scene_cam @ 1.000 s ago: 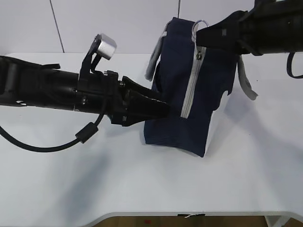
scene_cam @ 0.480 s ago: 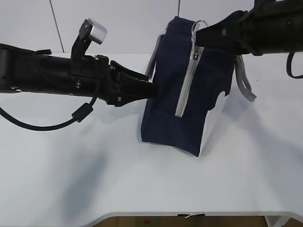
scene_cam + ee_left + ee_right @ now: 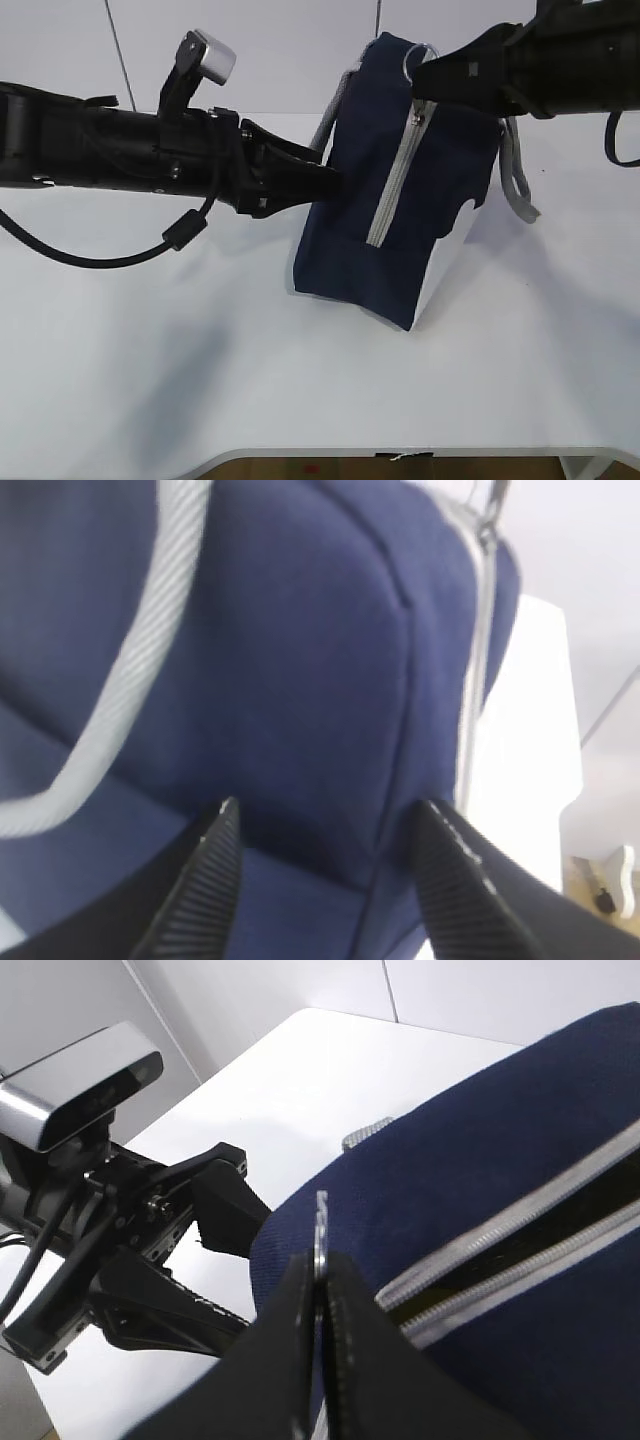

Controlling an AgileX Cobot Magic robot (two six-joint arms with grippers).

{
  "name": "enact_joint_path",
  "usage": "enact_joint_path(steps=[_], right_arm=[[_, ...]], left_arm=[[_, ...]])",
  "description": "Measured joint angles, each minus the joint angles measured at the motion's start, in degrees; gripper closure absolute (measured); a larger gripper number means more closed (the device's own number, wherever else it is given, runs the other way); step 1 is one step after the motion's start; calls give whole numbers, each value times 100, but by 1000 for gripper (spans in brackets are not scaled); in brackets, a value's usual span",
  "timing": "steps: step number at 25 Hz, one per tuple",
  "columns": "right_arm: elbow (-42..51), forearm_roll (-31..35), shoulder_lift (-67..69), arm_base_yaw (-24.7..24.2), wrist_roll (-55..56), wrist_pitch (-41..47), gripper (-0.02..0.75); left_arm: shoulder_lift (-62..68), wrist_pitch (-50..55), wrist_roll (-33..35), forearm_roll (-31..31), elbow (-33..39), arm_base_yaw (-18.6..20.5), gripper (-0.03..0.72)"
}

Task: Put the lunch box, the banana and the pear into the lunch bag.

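The navy lunch bag (image 3: 390,230) stands tilted in the middle of the table, its grey zipper (image 3: 395,180) running down the near face. My right gripper (image 3: 422,80) is above the bag's top, shut on the zipper's ring pull (image 3: 321,1222). In the right wrist view the zipper (image 3: 520,1235) shows a dark gap between its two rows of teeth. My left gripper (image 3: 335,183) is open and pressed against the bag's left side. In the left wrist view the blue fabric (image 3: 300,680) fills the space between its fingers (image 3: 215,870). The lunch box, banana and pear are out of view.
Grey webbing handles hang at the bag's left (image 3: 328,125) and right (image 3: 517,185). The white table (image 3: 200,350) extends to a front edge near the bottom of the exterior view. The left arm's camera (image 3: 80,1085) shows in the right wrist view.
My left gripper has risen from low on the bag's side to higher on it. The bag has tilted and its base has slid a little left. The right gripper holds the ring pull in place.
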Motion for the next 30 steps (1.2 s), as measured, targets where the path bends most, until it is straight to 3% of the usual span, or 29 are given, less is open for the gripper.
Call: enact_joint_path(steps=[20, 23, 27, 30], right_arm=[[0, -8, 0, 0, 13, 75, 732], [0, -8, 0, 0, 17, 75, 732], [0, -8, 0, 0, 26, 85, 732], [0, -8, 0, 0, 26, 85, 732]], left_arm=[[94, -89, -36, 0, -258, -172, 265], [147, -89, -36, 0, -258, -172, 326], [161, -89, -36, 0, -258, -172, 463], [161, -54, -36, 0, -258, -172, 506]])
